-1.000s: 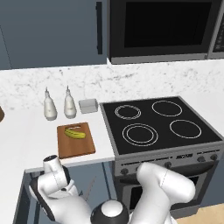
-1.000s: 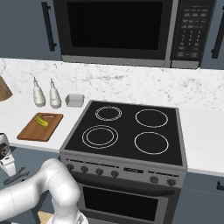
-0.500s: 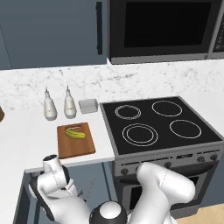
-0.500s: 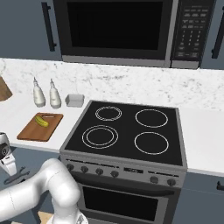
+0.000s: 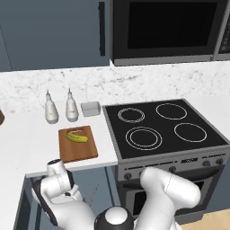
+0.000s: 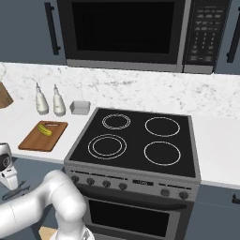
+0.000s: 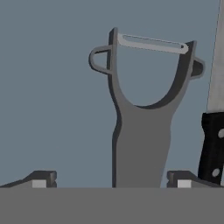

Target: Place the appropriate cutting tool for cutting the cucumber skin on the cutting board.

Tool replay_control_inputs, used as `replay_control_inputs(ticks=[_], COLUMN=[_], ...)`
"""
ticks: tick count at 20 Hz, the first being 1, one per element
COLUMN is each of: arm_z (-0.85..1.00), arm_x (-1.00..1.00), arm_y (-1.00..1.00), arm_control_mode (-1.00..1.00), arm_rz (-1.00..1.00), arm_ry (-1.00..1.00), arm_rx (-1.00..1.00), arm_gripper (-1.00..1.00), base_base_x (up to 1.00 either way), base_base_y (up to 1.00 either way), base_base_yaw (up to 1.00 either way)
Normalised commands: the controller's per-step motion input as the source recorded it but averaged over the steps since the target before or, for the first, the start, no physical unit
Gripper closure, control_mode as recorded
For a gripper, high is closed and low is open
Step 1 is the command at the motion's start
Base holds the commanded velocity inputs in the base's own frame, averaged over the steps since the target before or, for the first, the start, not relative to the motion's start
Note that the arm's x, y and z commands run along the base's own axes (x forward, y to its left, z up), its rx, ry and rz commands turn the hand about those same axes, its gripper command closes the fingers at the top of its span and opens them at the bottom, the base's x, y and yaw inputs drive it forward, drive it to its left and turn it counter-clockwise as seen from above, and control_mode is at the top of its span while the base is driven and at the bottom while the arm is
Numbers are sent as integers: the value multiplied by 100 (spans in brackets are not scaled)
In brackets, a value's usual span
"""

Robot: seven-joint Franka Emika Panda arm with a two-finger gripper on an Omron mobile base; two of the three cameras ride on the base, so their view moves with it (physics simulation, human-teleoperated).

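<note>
Looking along the hand view, the peeler [image 7: 142, 131] lies flat on a plain blue-grey surface between the wide-open, empty end effector [image 7: 111, 178], its stubby handle toward the fingertips and forked head away, with the black-handled knife [image 7: 213, 131] just beside it; it looks light, stiff and slippery, so pinching the flat handle below the fork seems best. From the left base view, the cutting board [image 5: 77, 143] sits on the white marble counter [image 5: 27, 143] with the cucumber [image 5: 77, 137] on it, beside the stove [image 5: 164, 128]. From the right base view, two bottles [image 6: 49, 100] and a grey box [image 6: 80, 107] stand behind the board under the wall cabinet.
</note>
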Motion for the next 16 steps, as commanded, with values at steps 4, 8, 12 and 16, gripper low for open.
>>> replay_control_inputs(ticks=[4,8,12,16], arm_z=[0,0,-3,-6], arm_x=[-1,-11,-4,0], arm_y=[-11,-10,-2,0], arm_control_mode=[-100,-100,-100,-100], arm_rz=[0,0,0,0], arm_ry=[0,0,0,0], arm_rx=[0,0,0,0], arm_gripper=[-100,-100,-100,-100], base_base_x=[0,0,0,0], base_base_y=[0,0,0,0], base_base_yaw=[0,0,0,0])
